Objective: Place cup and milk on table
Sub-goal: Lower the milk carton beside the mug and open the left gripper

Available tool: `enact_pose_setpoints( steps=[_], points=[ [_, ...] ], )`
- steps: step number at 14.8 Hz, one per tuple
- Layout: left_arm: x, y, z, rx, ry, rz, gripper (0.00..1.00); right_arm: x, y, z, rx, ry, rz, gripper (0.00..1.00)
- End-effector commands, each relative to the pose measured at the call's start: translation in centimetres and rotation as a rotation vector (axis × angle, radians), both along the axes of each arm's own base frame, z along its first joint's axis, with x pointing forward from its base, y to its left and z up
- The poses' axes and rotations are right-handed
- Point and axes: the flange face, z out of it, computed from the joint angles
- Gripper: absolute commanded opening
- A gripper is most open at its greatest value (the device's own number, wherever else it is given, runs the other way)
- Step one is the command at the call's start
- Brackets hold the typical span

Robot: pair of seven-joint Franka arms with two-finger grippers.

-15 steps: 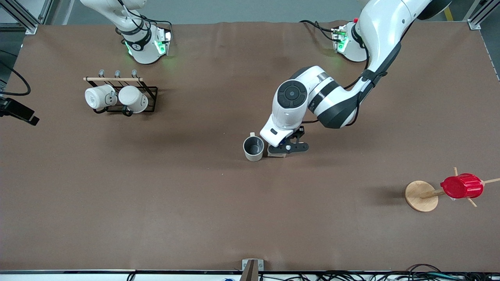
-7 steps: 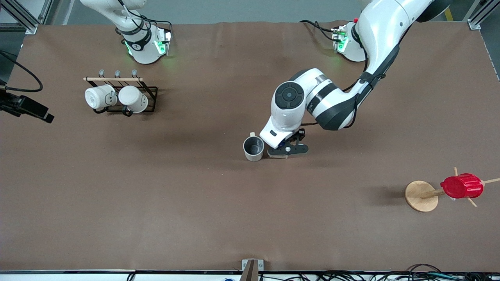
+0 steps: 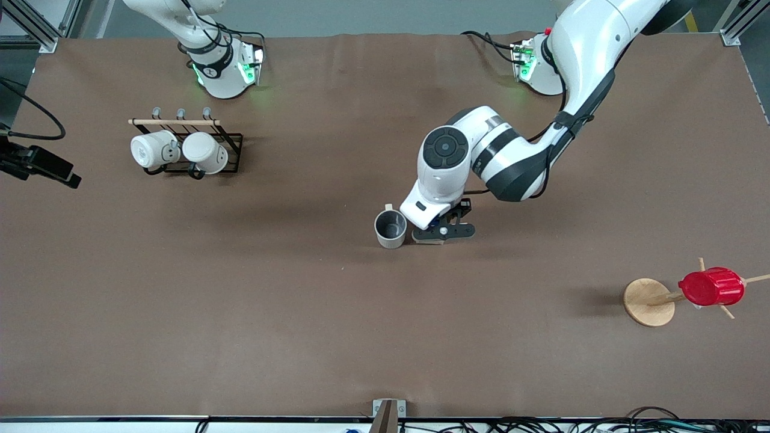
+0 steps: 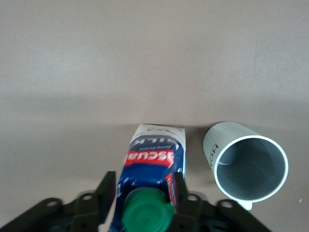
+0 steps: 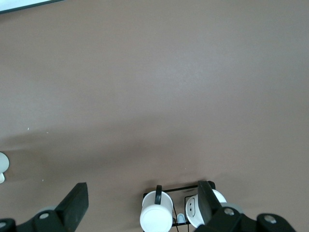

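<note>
Your left gripper (image 4: 144, 193) sits low over the milk (image 4: 153, 166), jaws flanking the carton near its green cap (image 4: 146, 216); you can't tell whether they still grip. The milk stands on the counter (image 3: 240, 313) just beside the cup (image 3: 390, 228). Your right gripper (image 5: 140, 203) waits above the mug rack (image 3: 192, 147), jaws wide apart.

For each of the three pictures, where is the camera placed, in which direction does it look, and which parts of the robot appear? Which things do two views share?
Front view: high across the table, facing both bases; both arms show.
Left wrist view: on the left arm's wrist, looking down at the milk between its fingers, beside the cup.
Right wrist view: on the waiting right arm's wrist, over the rack of white mugs; open fingers show.
Shared: cup, white mugs.
</note>
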Motion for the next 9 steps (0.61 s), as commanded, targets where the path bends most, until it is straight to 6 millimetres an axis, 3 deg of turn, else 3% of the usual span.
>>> enact_pose_setpoints(
  steps=[1,4,7,9],
  points=[
    [-0.1,-0.3,3.2,-0.007,-0.046,0.024,1.0,-0.9,-0.6,0.6,-0.018,-0.001,0.028,1.0],
    [-0.1,0.7,7.4,-0.052,-0.06,0.076,1.0,-0.8,-0.5,0.6,-0.018,-0.001,0.03,1.0],
    [1.2,4.3,10.9,-0.044,-0.112,0.13,1.0,-0.8,-0.6,0.5,-0.018,-0.001,0.028,1.0],
    [2.1,7.6,12.2,-0.025,-0.128,0.144,1.0,-0.8,-0.6,0.5,-0.018,-0.001,0.028,1.0]
  ],
)
